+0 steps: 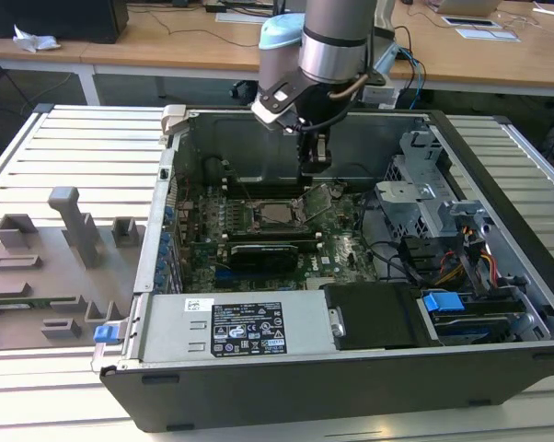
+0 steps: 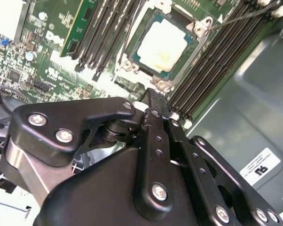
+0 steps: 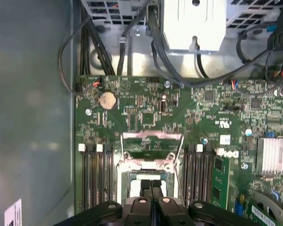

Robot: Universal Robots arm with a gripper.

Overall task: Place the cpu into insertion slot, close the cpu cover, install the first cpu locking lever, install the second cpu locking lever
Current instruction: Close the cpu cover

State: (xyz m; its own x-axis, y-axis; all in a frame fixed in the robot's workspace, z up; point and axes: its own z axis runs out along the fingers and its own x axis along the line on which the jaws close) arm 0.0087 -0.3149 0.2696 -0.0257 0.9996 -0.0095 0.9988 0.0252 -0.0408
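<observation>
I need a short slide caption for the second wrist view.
The cpu sits in the insertion slot, with the closed pincer nearby.

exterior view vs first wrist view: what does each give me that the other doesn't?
Exterior view: the arm, the labelled power supply, and the grey fixture on the table beside the case.
First wrist view: the coin battery and finned heat sink on the board.
Both: the gripper hovering near the insertion slot, with the cpu cover raised open.
</observation>
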